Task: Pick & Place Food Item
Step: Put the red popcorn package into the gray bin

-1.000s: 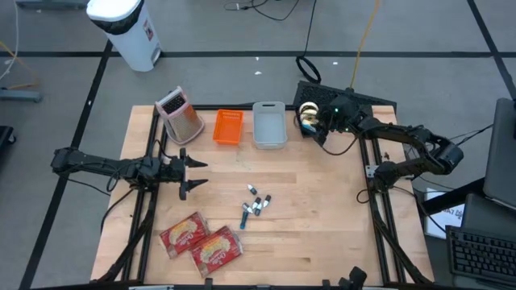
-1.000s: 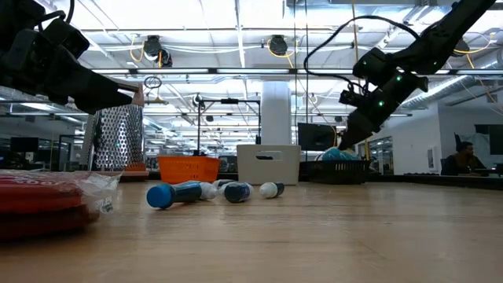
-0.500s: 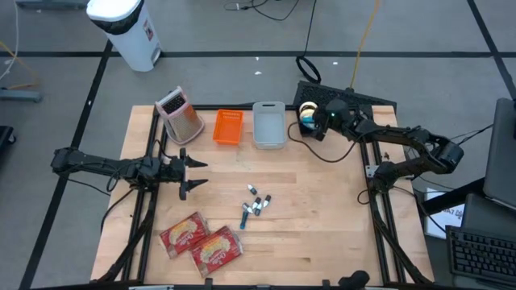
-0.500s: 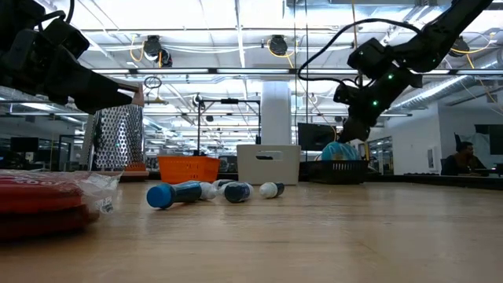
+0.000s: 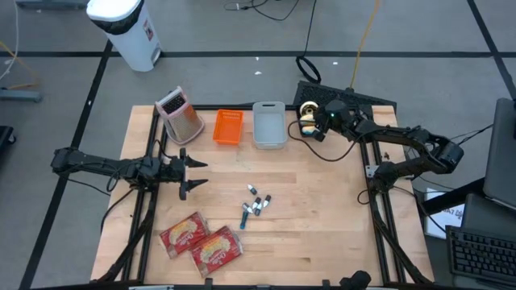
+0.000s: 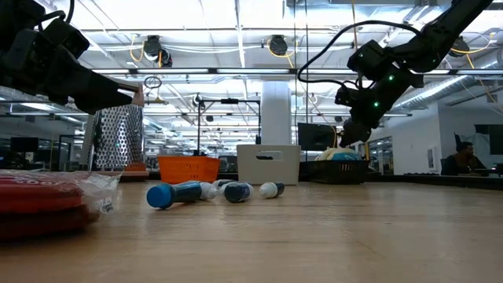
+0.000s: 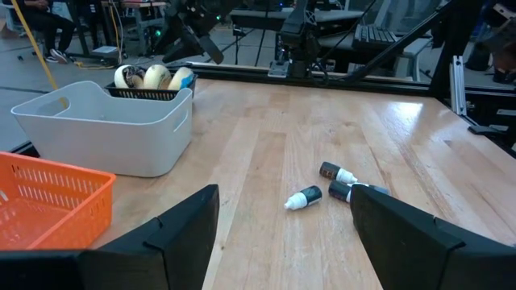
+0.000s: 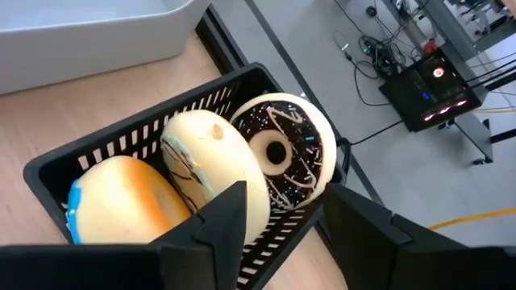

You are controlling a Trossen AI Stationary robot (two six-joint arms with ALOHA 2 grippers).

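The worktop (image 5: 322, 209) carries a white bin (image 5: 269, 125), an orange basket (image 5: 227, 127), a pinkish mesh container, two red food packets (image 5: 201, 242), and a cluster of small bottles (image 5: 255, 205) near the centre. At the far right corner sits a black wire basket (image 8: 121, 149) holding the task's items, three donuts standing on edge: a chocolate-glazed donut (image 8: 286, 149), a pale donut (image 8: 214, 165) and an orange-blue donut (image 8: 121, 201).

The right gripper (image 8: 278, 221) hovers above this basket, angled downward. Its fingers (image 8: 222, 217) stand open and empty, aligned roughly with the pale donut and the chocolate one beside it.

The left gripper (image 5: 187, 173) waits over the worktop's left side, fingers open, holding nothing.

Risks, as judged from this position:
- The donuts are packed touching one another. A descending finger may wedge between two items, or take two at once.
- A finger may strike the basket rim and shift the basket.
- Soft items may deform or slip under a shallow grasp.
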